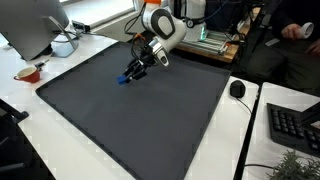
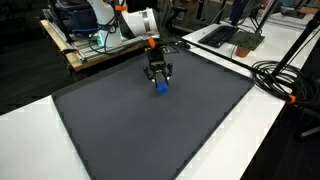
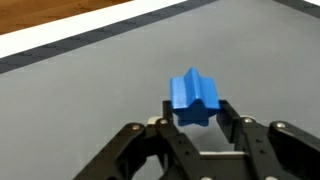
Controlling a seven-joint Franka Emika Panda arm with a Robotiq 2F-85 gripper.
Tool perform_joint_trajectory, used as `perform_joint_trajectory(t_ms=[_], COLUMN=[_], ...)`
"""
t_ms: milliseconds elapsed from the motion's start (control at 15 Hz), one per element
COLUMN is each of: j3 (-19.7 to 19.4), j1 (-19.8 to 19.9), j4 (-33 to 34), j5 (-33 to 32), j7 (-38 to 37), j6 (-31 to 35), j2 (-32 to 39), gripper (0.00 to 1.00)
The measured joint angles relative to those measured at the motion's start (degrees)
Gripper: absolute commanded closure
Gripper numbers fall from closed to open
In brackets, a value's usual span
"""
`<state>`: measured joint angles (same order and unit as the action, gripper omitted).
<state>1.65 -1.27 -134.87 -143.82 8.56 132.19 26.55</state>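
Note:
A blue star-shaped block (image 3: 193, 97) sits between my two black fingers in the wrist view. Both fingers touch its sides, so my gripper (image 3: 196, 108) is shut on it. In both exterior views the gripper (image 1: 131, 75) (image 2: 158, 78) points down over the far part of the dark grey mat (image 1: 130, 120) (image 2: 150, 130). The block (image 1: 124, 80) (image 2: 160, 87) shows at the fingertips, at or just above the mat surface. I cannot tell whether it is lifted.
White table surrounds the mat. A red mug (image 1: 28, 73), a white object (image 1: 63, 45) and a monitor (image 1: 30, 25) stand at one side. A mouse (image 1: 237, 89) and keyboard (image 1: 295, 125) lie at another. Cables (image 2: 285, 80) and my base (image 2: 235, 35) lie beyond the mat.

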Motion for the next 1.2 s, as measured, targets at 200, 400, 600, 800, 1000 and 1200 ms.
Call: perform_joint_trajectory(t_ms=[200, 400, 600, 800, 1000, 1200], j3=[0.0, 0.0, 0.0, -0.2, -0.4, -0.5], j1=[0.0, 0.0, 0.0, 0.0, 0.0, 0.1], j4=[0.0, 0.0, 0.1, 0.4, 0.9, 1.3], j5=[0.0, 0.0, 0.0, 0.0, 0.3, 0.4], j7=[0.0, 0.0, 0.1, 0.1, 0.3, 0.5], j6=[0.0, 0.0, 0.0, 0.0, 0.0, 0.0], j2=[0.0, 0.0, 0.5, 1.6, 2.8, 3.7], gripper=[0.52, 0.77, 0.77, 0.77, 0.77, 0.43])
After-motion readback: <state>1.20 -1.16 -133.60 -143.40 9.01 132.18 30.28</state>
